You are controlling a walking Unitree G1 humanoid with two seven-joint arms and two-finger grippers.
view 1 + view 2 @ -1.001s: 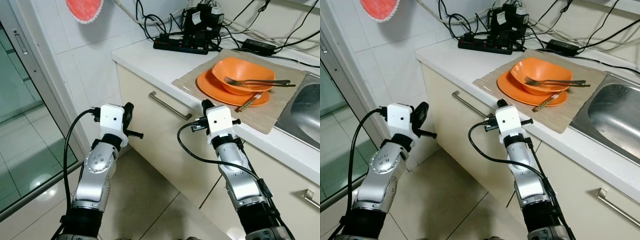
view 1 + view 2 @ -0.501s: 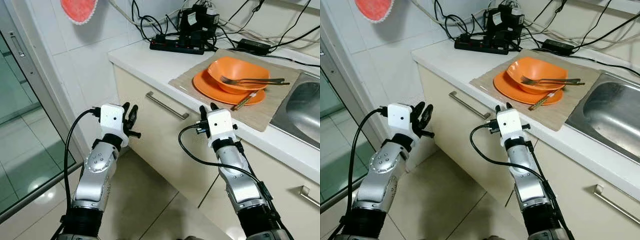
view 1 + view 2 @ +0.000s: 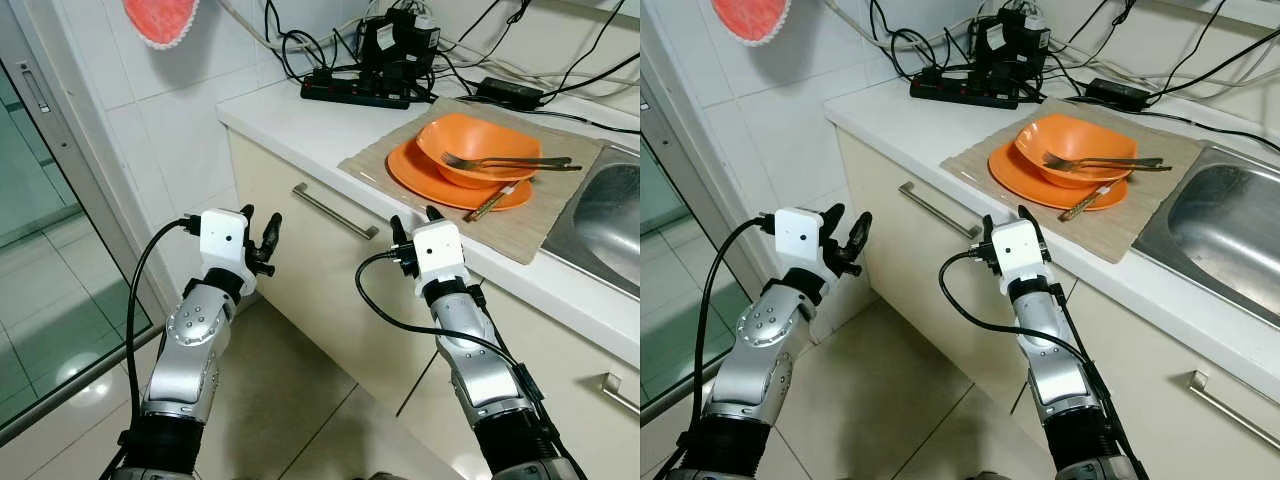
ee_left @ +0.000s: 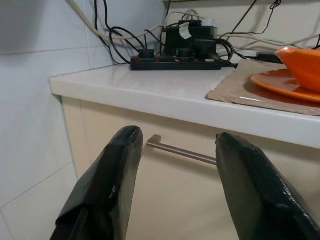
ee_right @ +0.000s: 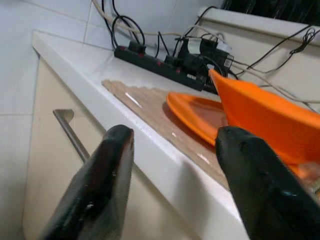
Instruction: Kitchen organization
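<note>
There are two robot arms, and each has one gripper with two black fingers: the left gripper [image 3: 258, 228] and the right gripper [image 3: 412, 222], so four fingers in all. On the one counter [image 3: 300, 115] lies one mat [image 3: 520, 225], and on it sit one orange plate [image 3: 420, 172], one orange bowl [image 3: 480, 148], two forks [image 3: 505, 161] and one pair of chopsticks [image 3: 494, 203]. There is one sink [image 3: 605, 225] on the right, one black power strip [image 3: 358, 93] far back, two drawer handles [image 3: 335, 211] [image 3: 618, 392], and one pink round thing [image 3: 160, 20] on the wall.
</note>
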